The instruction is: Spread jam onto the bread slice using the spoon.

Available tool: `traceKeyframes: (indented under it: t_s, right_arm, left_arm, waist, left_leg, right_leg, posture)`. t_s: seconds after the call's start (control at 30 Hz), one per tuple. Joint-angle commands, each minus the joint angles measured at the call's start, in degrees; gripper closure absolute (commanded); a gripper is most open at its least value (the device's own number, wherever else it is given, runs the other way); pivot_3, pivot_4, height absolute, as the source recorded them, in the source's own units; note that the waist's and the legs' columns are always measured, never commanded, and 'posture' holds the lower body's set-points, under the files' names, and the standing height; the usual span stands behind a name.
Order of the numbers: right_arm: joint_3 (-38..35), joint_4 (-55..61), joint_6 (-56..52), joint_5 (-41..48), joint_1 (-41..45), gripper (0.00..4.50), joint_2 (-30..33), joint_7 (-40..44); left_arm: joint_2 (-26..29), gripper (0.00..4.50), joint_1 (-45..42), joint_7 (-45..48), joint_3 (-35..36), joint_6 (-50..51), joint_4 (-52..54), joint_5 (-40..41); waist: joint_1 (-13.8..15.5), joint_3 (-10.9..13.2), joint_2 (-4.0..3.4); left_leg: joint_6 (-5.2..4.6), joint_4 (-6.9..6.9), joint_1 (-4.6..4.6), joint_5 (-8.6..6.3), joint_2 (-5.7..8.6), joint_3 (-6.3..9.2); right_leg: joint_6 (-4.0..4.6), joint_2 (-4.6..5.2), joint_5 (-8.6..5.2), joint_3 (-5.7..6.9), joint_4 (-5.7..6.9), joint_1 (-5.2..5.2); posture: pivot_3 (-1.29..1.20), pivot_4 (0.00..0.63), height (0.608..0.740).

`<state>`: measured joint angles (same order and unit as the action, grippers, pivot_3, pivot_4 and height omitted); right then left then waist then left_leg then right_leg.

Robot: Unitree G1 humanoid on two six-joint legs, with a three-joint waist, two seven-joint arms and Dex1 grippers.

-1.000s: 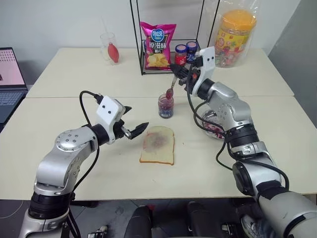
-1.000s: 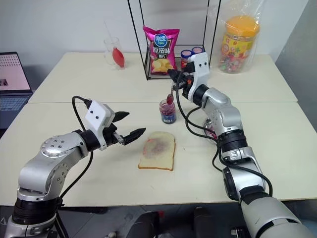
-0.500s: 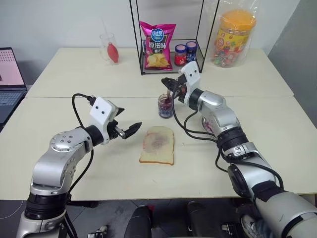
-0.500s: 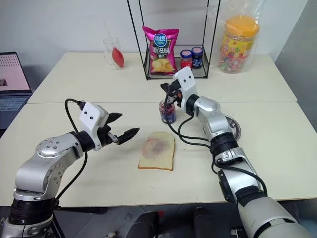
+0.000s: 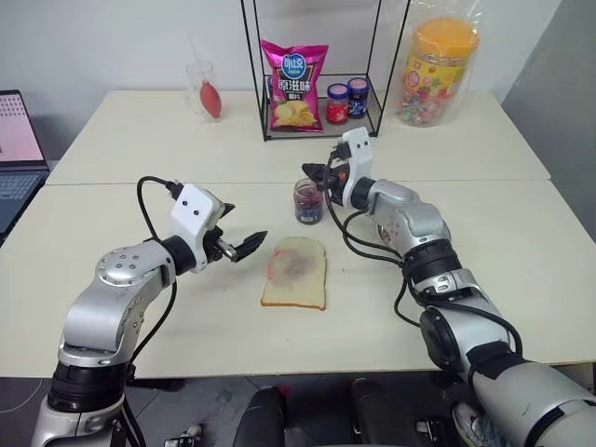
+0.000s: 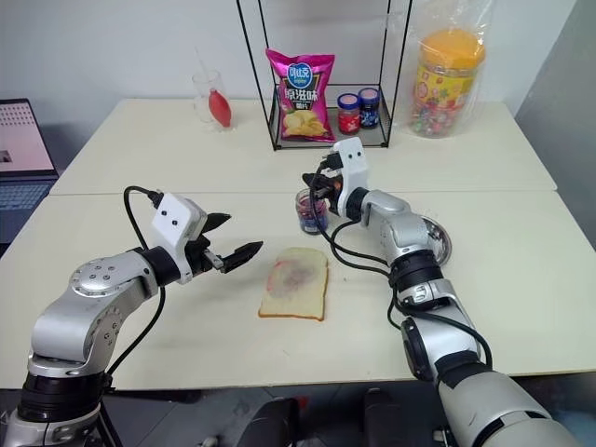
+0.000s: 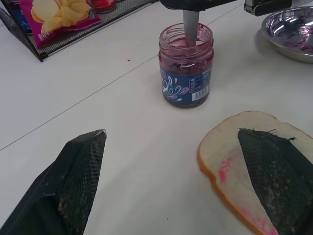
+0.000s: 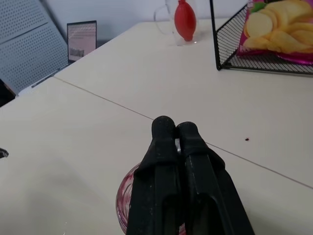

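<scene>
Starting at the left of the head views, a laptop (image 5: 13, 140) sits at the table (image 5: 140, 326) edge, and a clear glass with something red in it (image 5: 207, 93) stands toward the back. The left gripper (image 5: 244, 239) hovers above the table just left of the bread slice (image 5: 295, 272), its jaws spread wide and holding nothing; in its wrist view one finger overlaps the near corner of the bread, though whether it touches cannot be told. The slice lies flat in the middle of the table with a pinkish smear across its face, so one coat of jam appears to be on already, thinly and not out to the crust. Behind the bread stands the open jam jar (image 7: 186, 66), the jam (image 7: 186, 95) dark in its lower part. The spoon (image 7: 190, 25) stands in the jar's mouth with its bowl end down inside, its handle gripped by the right gripper (image 5: 323, 175), whose fingers are pressed tightly together directly above the jar. This looks like a reload: another scoop still has to be lifted out, carried to the slice and spread. Further right lie a wire rack (image 5: 312, 70) holding a crisp bag (image 5: 295, 84), a small metal dish (image 6: 435, 239), and a sweets tub (image 5: 440, 70) at the back.
</scene>
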<state>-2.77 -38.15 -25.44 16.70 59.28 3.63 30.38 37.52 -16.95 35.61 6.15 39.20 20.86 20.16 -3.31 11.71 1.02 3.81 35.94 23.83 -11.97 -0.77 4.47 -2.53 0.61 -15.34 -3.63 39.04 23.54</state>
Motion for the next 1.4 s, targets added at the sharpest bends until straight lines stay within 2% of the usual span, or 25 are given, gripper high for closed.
traceKeyframes:
  t_s: [0.03, 1.4]
  right_arm:
    - [-3.6, 2.7, -2.9, 3.4, 2.8, 4.49, -0.8, -1.8]
    - [-16.8, 2.7, -15.5, 15.4, 5.8, 4.49, -1.0, -12.7]
  left_arm:
    - [0.4, 0.00, -0.2, 0.1, 0.1, -1.7, 0.9, -0.3]
    - [-0.3, 0.00, -2.8, 0.0, -2.3, -3.0, -0.9, -1.1]
  waist:
    - [0.0, 0.0, 0.00]
    - [0.0, 0.0, 0.00]
  left_leg:
    - [0.00, 0.00, 0.00, 0.00, 0.00, 0.00]
    - [-0.01, 0.00, 0.01, 0.00, 0.01, -0.01]
  right_leg:
    - [0.00, 0.00, 0.00, 0.00, 0.00, 0.00]
    - [0.00, 0.00, 0.00, 0.00, 0.00, 0.00]
  posture:
    - [0.00, 0.150, 0.740]
    - [0.00, 0.150, 0.740]
